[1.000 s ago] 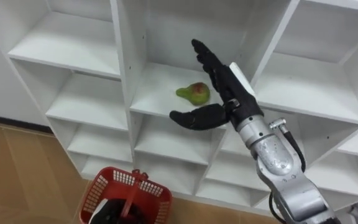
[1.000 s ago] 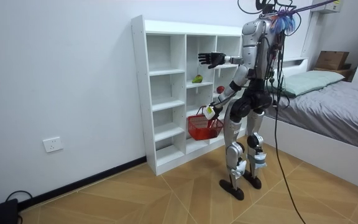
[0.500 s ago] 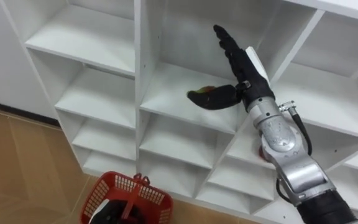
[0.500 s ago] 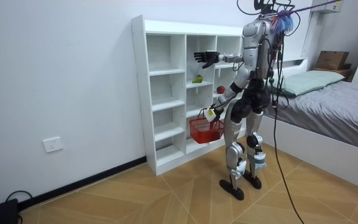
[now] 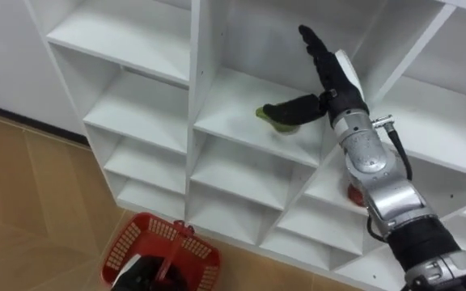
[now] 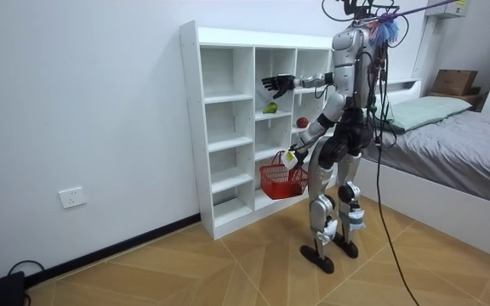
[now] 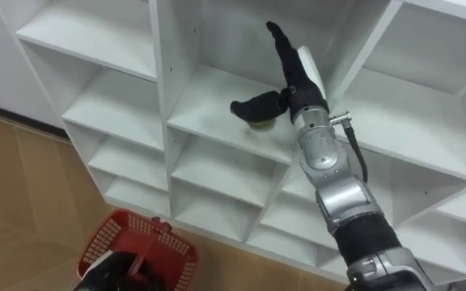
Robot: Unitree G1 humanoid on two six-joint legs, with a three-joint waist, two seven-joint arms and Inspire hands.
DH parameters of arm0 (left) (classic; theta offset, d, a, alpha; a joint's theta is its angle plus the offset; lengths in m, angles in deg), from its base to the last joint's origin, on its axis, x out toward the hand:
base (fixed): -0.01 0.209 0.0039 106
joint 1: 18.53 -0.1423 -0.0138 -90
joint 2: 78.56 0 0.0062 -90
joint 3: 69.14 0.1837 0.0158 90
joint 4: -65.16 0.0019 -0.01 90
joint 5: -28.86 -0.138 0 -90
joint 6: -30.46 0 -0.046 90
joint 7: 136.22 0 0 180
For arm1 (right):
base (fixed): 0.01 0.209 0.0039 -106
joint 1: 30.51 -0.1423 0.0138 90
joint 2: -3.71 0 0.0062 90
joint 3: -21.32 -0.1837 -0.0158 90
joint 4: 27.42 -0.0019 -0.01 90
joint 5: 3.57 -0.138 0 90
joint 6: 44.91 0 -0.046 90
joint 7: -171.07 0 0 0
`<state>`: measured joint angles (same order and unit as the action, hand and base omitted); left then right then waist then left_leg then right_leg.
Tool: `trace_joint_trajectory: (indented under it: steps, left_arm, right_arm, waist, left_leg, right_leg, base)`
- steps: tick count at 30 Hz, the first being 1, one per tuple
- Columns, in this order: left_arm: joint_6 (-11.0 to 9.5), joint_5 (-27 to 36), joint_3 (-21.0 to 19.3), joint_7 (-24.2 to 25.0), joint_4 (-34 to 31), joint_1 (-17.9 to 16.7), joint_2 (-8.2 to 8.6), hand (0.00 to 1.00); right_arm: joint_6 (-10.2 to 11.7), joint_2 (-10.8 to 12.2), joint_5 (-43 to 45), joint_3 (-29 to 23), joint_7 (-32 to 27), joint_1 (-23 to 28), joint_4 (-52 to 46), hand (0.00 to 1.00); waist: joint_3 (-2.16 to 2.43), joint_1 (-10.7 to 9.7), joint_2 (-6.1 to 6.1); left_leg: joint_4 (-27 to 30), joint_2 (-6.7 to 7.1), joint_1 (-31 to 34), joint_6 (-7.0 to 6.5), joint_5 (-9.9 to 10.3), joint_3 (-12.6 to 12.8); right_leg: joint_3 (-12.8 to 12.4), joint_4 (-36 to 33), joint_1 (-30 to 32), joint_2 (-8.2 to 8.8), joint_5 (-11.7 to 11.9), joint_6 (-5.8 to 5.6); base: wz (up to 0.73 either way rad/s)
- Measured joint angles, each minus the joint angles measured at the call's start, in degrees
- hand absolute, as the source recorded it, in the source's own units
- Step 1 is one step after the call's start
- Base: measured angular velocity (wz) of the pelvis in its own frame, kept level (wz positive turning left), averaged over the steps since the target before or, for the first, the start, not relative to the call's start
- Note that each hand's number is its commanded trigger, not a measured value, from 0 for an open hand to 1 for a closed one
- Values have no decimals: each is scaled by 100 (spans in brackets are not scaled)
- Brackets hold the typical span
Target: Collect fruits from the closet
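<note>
A green pear (image 5: 277, 121) (image 7: 259, 124) lies on a middle shelf of the white closet (image 5: 136, 113) (image 6: 219, 127). My right hand (image 5: 334, 77) (image 7: 294, 69) reaches into that compartment, open, fingers straight above the pear and the thumb spread across its front. Whether it touches the pear I cannot tell. A red fruit (image 5: 353, 192) (image 6: 301, 122) sits one shelf lower to the right, partly behind my forearm. My left hand (image 5: 140, 276) (image 7: 108, 275) is low in front, shut on the handle of a red basket (image 5: 160, 246) (image 6: 281, 177).
I stand facing the closet on a wooden floor (image 6: 228, 263). A bed (image 6: 458, 144) lies behind me at the room view's right. The other closet compartments hold nothing but the red fruit.
My right arm has stretched farther into the compartment, and the thumb now covers the front of the pear. The eye view has shifted along with it. The basket stays in my left hand.
</note>
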<state>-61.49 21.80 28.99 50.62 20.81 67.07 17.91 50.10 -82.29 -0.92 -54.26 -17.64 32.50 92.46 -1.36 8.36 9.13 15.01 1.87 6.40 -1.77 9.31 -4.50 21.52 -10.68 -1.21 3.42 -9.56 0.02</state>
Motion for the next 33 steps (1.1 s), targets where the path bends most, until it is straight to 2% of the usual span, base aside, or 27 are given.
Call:
trace_joint_trajectory:
  steps: [3, 7, 15, 20, 25, 33]
  left_arm:
    - [12, 9, 14, -3, 3, 69, -13, 100]
    - [12, 21, 10, 0, 7, 222, 4, 100]
    - [30, 52, 105, -142, 55, 263, 59, 100]
    - [31, 59, 104, -162, 288, 422, 129, 100]
    - [30, 61, 107, -179, 401, 484, 125, 100]
    - [31, 56, 117, -152, 481, 470, 121, 100]
  right_arm:
    - [41, 8, -4, 25, 21, -9, 290, 0]
    - [50, -10, 4, 22, 21, -78, 651, 0]
    - [61, -12, 21, 40, 15, -266, 1204, 0]
    - [62, -40, 393, 38, 16, -291, 1284, 0]
    - [162, -57, 443, 30, 9, -318, 1371, 0]
    - [303, -63, 443, 20, 14, -475, 1717, 0]
  waist:
    - [-6, 24, -9]
    - [-19, 162, -39]
    - [-24, 264, -57]
    - [-76, 296, -131]
    - [-105, 299, -177]
    - [-84, 300, -281]
  left_leg:
    - [14, 11, 50, -4, -2, -15]
    - [24, 8, 220, -16, -15, 47]
    - [-24, 26, 357, -28, -34, 50]
    - [-22, 61, 410, -46, -45, 53]
    - [-25, 68, 411, -51, -45, 44]
    - [-22, 74, 419, -60, -62, 1]
  right_leg:
    - [54, 6, 24, 11, 0, 0]
    - [39, 2, 196, 16, 1, 2]
    - [-9, -4, 362, 37, 1, 1]
    - [-32, -9, 422, 70, -2, -3]
    - [-41, -17, 425, 76, -3, -5]
    - [-54, -26, 430, 74, -3, -5]
  base:
    - [6]
    - [-2]
    - [0]
    - [0]
    - [0]
    - [0]
